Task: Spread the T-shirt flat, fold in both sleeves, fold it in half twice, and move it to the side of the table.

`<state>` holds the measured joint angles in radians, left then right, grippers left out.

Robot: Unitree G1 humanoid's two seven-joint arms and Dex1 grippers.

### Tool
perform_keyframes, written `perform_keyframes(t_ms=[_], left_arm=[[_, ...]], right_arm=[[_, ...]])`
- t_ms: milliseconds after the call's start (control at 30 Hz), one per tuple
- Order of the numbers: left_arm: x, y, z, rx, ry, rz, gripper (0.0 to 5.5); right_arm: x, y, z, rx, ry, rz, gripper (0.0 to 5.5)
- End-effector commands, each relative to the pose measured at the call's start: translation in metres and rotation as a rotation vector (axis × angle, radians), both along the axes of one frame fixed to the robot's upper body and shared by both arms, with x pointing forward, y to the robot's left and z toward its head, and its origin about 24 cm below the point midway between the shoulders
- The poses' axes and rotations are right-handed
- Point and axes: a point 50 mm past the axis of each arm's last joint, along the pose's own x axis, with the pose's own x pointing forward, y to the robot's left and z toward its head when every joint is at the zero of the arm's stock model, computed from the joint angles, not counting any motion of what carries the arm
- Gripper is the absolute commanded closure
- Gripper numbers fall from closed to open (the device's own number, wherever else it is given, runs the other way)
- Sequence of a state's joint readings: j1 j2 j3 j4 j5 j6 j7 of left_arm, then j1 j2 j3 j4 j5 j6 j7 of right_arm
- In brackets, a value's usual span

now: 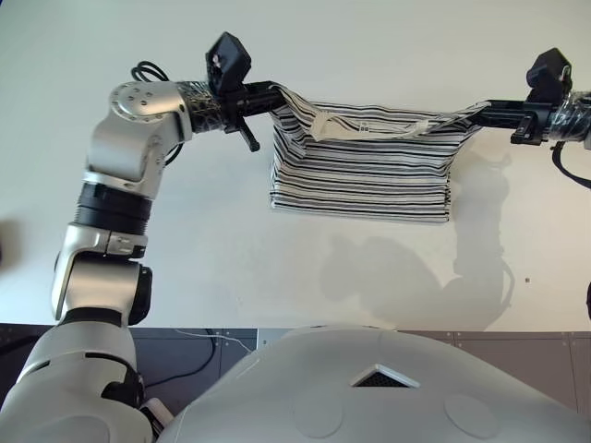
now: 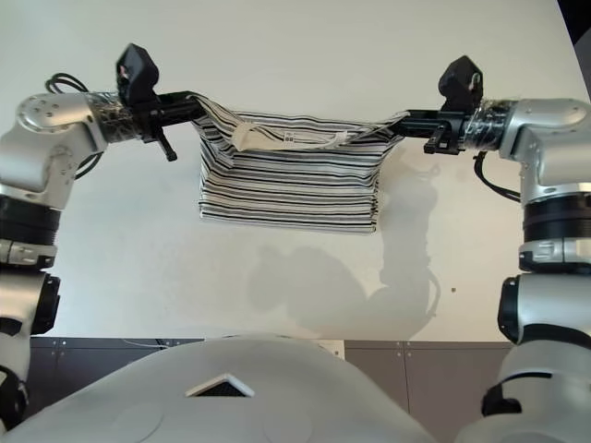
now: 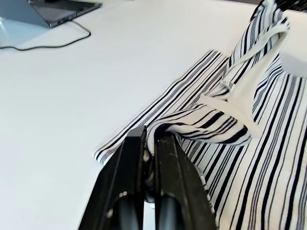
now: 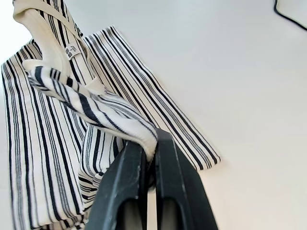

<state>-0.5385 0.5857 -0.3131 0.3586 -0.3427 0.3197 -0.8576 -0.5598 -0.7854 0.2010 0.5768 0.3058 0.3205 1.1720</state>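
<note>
One black-and-white striped cloth T-shirt [image 1: 365,175] in the middle of the white flat surface [image 1: 185,231]. Folded into a wide block with many layers. Lower part flat on the surface, top edge lifted up and sagging loosely between two pincers. Up along that top edge, one cream neck band [image 2: 277,138] with one small white label on it.

Two black pincers, one on each arm. At the shirt's top left corner, the left pincer [image 1: 270,92], pressed together on a bunched bit of striped cloth. Up close in the left wrist view, two black fingers [image 3: 127,187] side by side, with the cloth squeezed in the thin gap. At the top right corner, the right pincer [image 2: 406,118], also pinching a bunched bit of the shirt. Much the same up close in the right wrist view, with two black fingers [image 4: 124,191] close together and striped cloth caught in the middle. Both pincers level with each other and well apart, with the shirt sagging from one to the other.

Far from the shirt on the surface, one flat grey thing [image 3: 57,9], maybe a laptop, hard to tell. Beside it, one thin black cable [image 3: 48,45] in a loose curve. In the right wrist view, one more thin black cable [image 4: 288,14], also well away from the shirt.
</note>
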Motion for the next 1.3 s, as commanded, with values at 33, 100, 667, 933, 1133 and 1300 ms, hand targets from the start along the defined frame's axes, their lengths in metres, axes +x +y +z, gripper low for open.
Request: perform_keyframes(t_ms=[33,100,667,933,1133,1300], left_arm=[[0.015,-0.01,-0.029,0.094,0.002,0.04,4.87],[0.023,-0.014,-0.03,0.068,-0.024,0.07,4.51],[0.046,-0.011,-0.028,0.019,-0.132,0.259,2.27],[0.041,-0.015,0.005,0.148,-0.446,0.053,2.27],[-0.011,-0.055,0.029,0.075,-0.536,-0.251,2.27],[-0.09,-0.042,-0.001,0.298,-0.394,-0.583,2.27]], right_arm=[[0.012,0.011,-0.021,-0.038,0.002,-0.063,5.07],[0.015,0.013,-0.026,-0.009,0.003,-0.107,4.62],[0.02,0.01,-0.042,0.099,-0.02,-0.424,2.1],[0.019,0.023,-0.017,-0.051,-0.302,-0.23,2.1],[0.013,0.041,-0.042,-0.4,-0.434,0.118,2.1],[0.0,0.029,-0.052,-0.679,-0.477,0.461,2.1]])
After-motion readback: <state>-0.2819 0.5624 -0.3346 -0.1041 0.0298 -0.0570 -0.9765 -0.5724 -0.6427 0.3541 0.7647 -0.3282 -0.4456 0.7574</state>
